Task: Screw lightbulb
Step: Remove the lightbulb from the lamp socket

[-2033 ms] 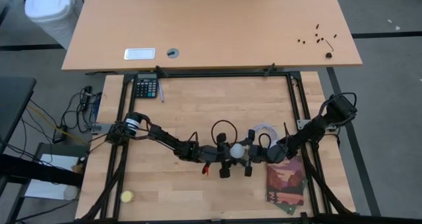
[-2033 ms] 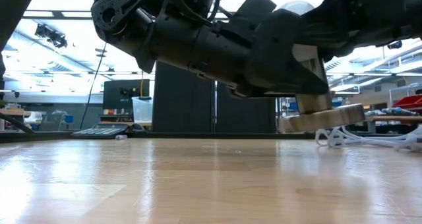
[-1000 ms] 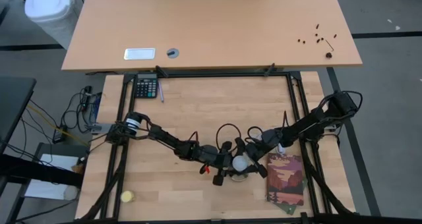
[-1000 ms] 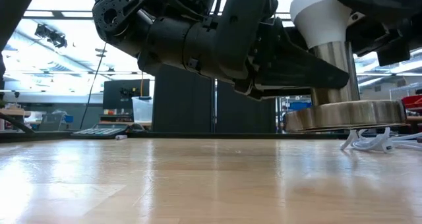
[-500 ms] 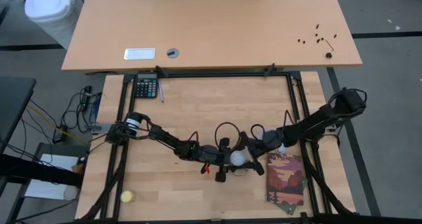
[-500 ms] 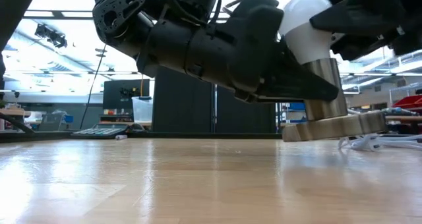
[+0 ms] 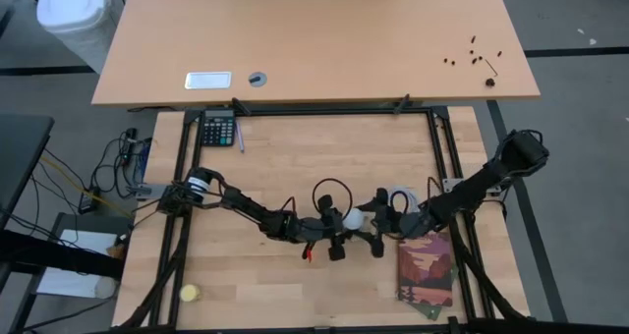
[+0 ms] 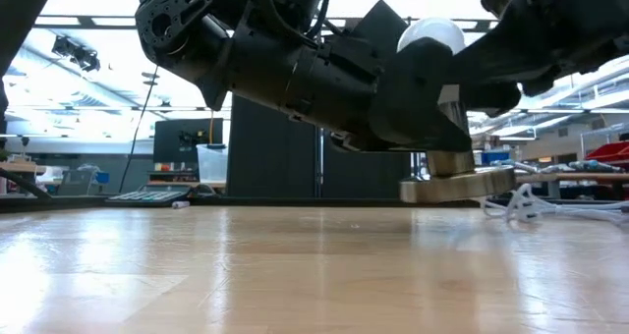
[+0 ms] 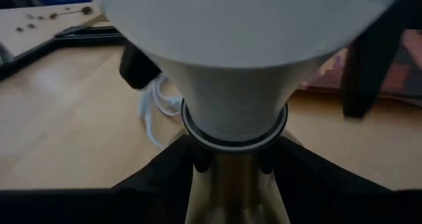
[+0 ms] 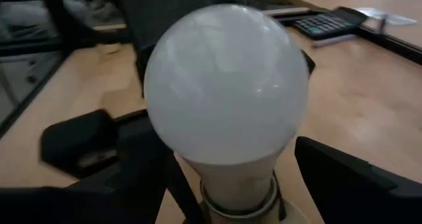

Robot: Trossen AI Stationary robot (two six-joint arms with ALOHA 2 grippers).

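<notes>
Between both grippers, the lightbulb point(image 7: 351, 219) (frosted white, left gripper point(image 7: 339, 238) clamping its socket point(image 8: 457, 184)) faces parted right fingers point(image 10: 349, 178)

Two dark, near-black arms, segmented links, rounded joint housings. Left arm point(image 7: 241, 209): white-and-silver banded collar near base, thin black cable looping above wrist, small red mark near wrist. Right arm point(image 7: 472, 190): blocky black base joint, black cable loop. Perforated round black housing point(image 8: 169, 22) with bolt holes. Blocky matte black fingers point(image 10: 79, 145).
</notes>
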